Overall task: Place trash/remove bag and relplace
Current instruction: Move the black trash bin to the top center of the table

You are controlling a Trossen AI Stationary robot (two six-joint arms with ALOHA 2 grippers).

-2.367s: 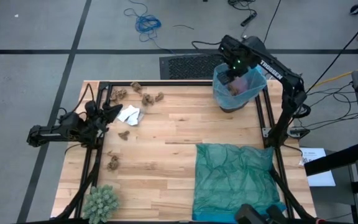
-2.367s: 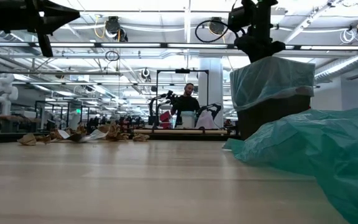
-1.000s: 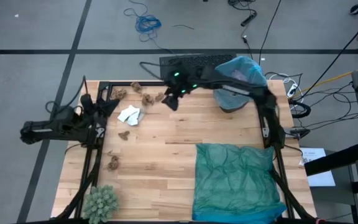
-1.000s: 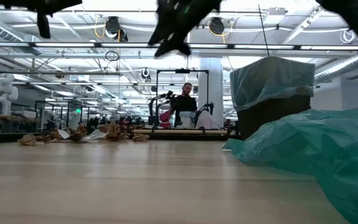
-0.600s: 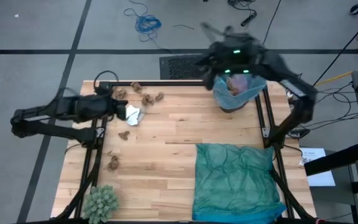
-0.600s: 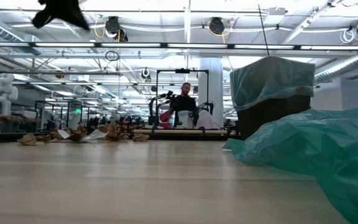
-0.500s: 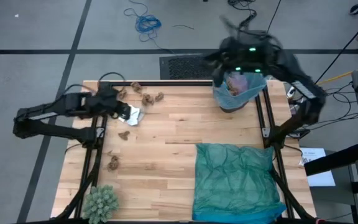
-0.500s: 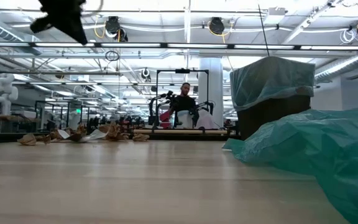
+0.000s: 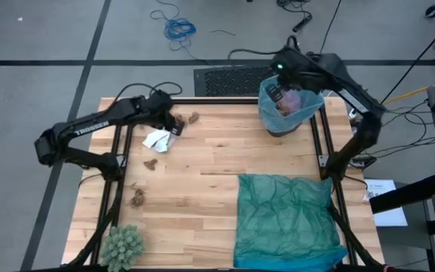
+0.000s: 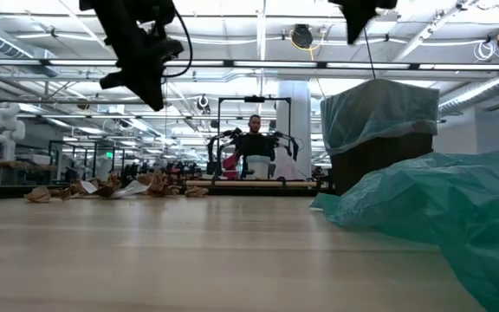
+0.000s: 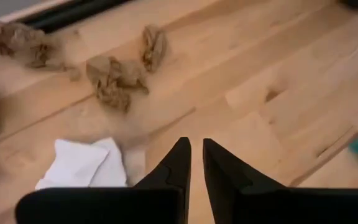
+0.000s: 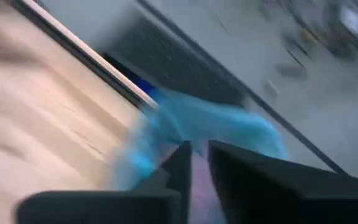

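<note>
Left gripper (image 9: 174, 128), fingers nearly shut w/ nothing held, hangs over the table's far-left corner, brown wads (image 11: 115, 79) just ahead, white scrap (image 11: 82, 163) beside; right gripper (image 9: 276, 92), near-shut, grip unclear, over bin.

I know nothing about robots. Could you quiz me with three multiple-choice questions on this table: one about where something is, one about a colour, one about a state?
1. Where is the green spiky ball?
A. In the bin
B. At a table corner on the left arm's side
C. On the big flat bag

2. What colour is the big bag lying flat on the table?
A. Teal-green
B. Pink
C. White

3. How is the light blue bag?
A. Crumpled on the floor
B. Held up by the left hand
C. Fitted in the bin

Answers:
1. B: the green spiky ball sits at a corner of the table.
2. A: the big bag is teal-green.
3. C: the light blue bag lines the bin, under the right hand; the left hand hovers over brown wads.
</note>
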